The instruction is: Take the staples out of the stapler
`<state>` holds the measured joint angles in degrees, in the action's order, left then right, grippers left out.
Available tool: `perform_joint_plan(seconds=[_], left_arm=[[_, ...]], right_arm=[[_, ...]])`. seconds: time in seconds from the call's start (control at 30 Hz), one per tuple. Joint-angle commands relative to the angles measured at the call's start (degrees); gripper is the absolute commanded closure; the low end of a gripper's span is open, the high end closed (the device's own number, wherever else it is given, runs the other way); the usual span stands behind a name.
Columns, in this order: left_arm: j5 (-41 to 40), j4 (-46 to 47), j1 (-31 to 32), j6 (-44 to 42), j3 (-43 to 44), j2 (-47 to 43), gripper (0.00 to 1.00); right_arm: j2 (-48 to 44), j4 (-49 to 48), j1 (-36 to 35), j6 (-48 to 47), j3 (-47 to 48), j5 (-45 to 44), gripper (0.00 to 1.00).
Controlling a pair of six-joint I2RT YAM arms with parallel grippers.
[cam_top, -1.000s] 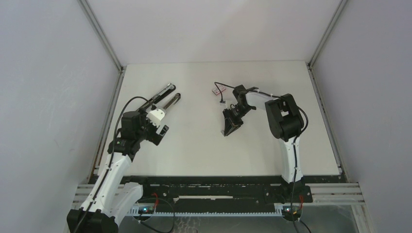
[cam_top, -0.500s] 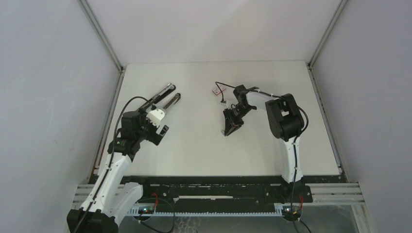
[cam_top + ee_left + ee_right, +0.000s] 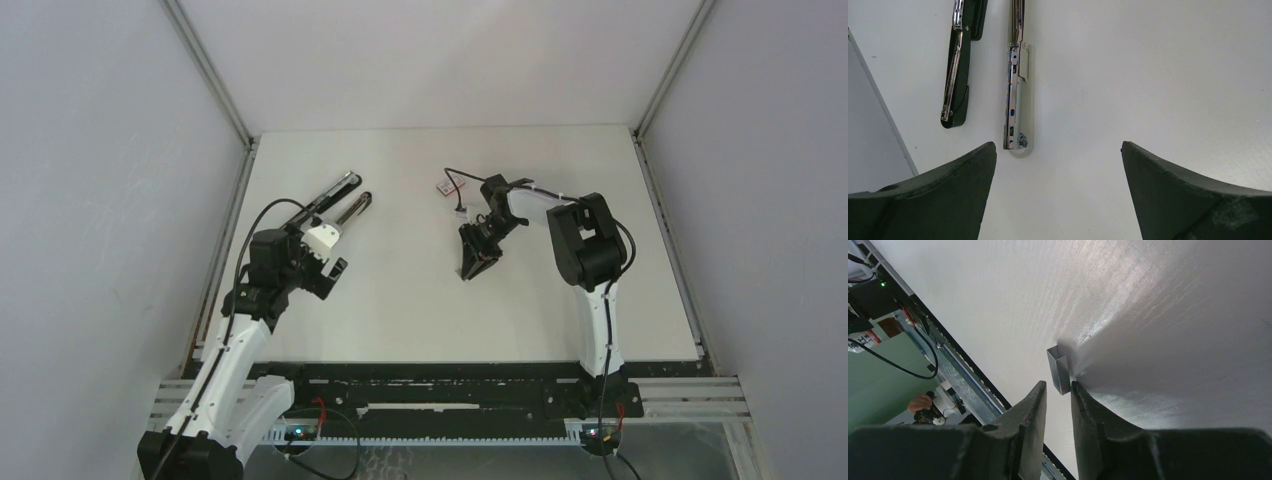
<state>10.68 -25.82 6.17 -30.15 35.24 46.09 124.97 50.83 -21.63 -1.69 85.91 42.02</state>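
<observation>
Though already out of the splayed stapler [image 3: 338, 205] at the table [image 3: 400, 320] rear left, staples [image 3: 1059, 371] strip resting mid-surface between right gripper [image 3: 1058, 386] tips: narrowly parted, possibly touching, cannot tell. Left gripper [image 3: 1058, 146] spread wide, empty. Only letting go left.

stapler [image 3: 957, 70] black and silver, staples [image 3: 1059, 371] silver-grey, table [image 3: 1148, 75] white

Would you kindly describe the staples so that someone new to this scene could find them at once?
Start at the white table, near its middle, where the right gripper points down. At its fingertips sit the staples, a tiny silver-grey channel-shaped strip; the stapler far to the left is long and black-and-silver.
</observation>
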Motion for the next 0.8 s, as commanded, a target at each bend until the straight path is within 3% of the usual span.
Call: perform_joint_plan(seconds=[0.0,0.5,0.77], left_arm=[[0.02,1.52,-0.31,-0.52,-0.79,-0.77,0.00],[0.13,1.48,-0.34,-0.52,-0.86,-1.11,0.00],[0.16,1.48,-0.36,-0.53,-0.86,-1.30,0.00]], right_arm=[[-1.14,-1.98,0.50,-0.97,-0.62,-10.52,0.72],[-6.31,-4.31,-2.74,-2.51,-2.15,-25.79,0.62],[-6.90,-4.17,-4.50,-4.12,-2.21,-29.82,0.57]])
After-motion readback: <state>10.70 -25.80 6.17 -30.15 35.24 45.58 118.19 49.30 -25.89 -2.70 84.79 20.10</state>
